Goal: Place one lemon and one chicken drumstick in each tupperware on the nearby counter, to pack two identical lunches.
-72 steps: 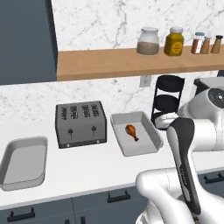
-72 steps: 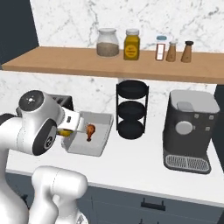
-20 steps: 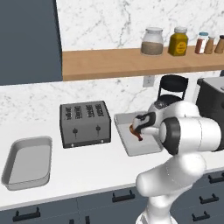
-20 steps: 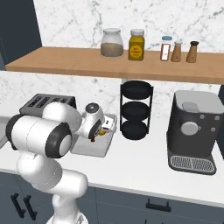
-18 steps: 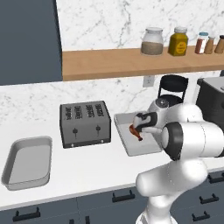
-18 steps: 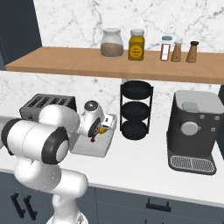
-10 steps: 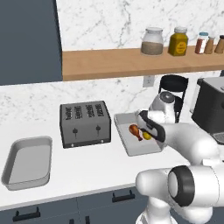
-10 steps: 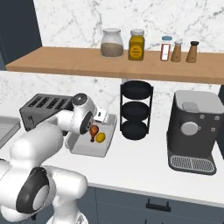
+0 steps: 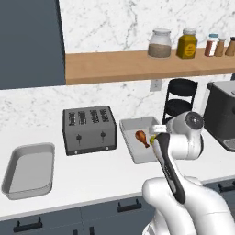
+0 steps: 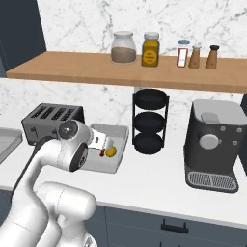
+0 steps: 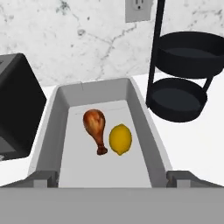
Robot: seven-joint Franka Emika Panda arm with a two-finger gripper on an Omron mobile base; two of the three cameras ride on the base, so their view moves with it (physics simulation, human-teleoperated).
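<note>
Lying side by side on the floor of the tupperware point(image 11: 148, 131), the chicken drumstick point(image 11: 96, 127) and the lemon point(image 11: 120, 139) were just apart, the drumstick's thin bone end pointing toward the camera. That tray sat on the white tabletop point(image 9: 92, 172) between the dark toaster point(image 9: 89, 130) and the black tiered stand point(image 10: 150, 120). Above its near end, the gripper point(image 11: 112, 178) hung with its jaws spread wide, holding nothing. A second tupperware point(image 9: 28, 169) sat well apart, on the toaster's other side, with nothing inside.
</note>
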